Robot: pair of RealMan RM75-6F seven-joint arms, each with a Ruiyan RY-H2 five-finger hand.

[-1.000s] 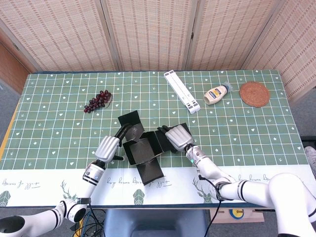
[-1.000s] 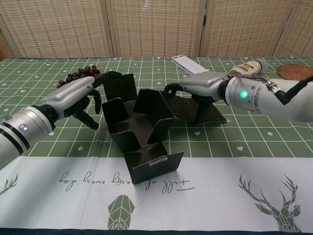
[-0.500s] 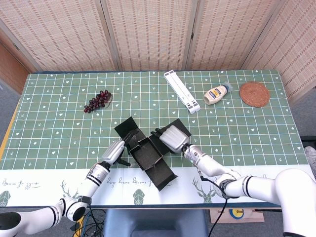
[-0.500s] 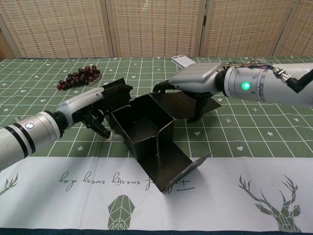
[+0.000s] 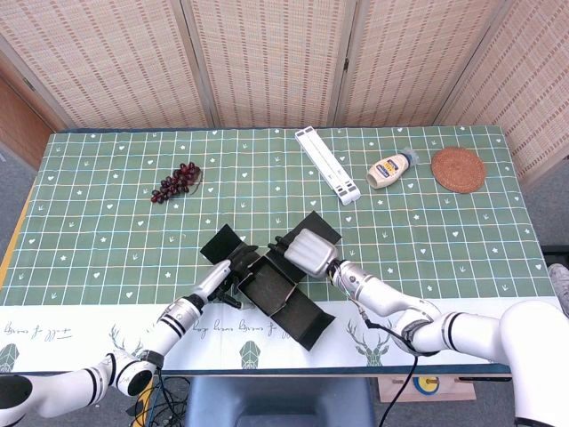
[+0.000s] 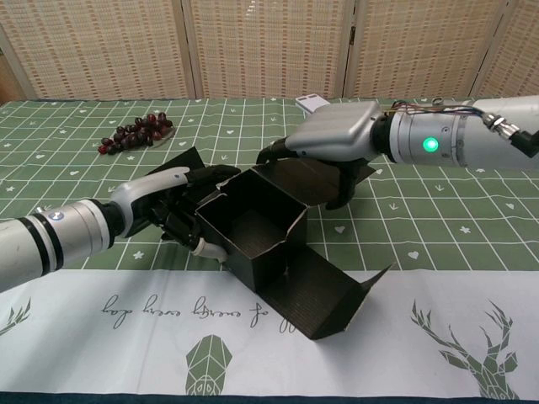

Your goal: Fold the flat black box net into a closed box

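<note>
The black box net (image 6: 257, 231) sits near the front middle of the worktop (image 5: 107, 231), half formed: four walls stand up around an open square well, one long panel lies flat toward the front edge with its end flap turned up, and other flaps splay out behind on either side. No print shows on the card.

The left robot hand (image 6: 181, 206) grips the left wall of the box, fingers (image 6: 221, 172) stretched along it and the rest pressed against the outside. The right robot hand (image 6: 324, 139) reaches in from the other side; its fingertips (image 6: 268, 153) bend down onto the back corner, its palm hangs over the rear flap, and one finger presses down on that flap behind the box. A green light glows on its wrist.

The cloth's white front strip carries deer drawings and cursive script too small to read. Further back lie a bunch of dark grapes (image 5: 176, 181) at the left, a white slatted strip (image 5: 327, 165) in the middle, a squeeze bottle (image 5: 392, 168) with a yellow and blue label I can't read, and a round woven coaster (image 5: 459, 169) at the right, all well apart from the box. Open cloth lies left and right of the hands; the flat panel nears the front edge.
</note>
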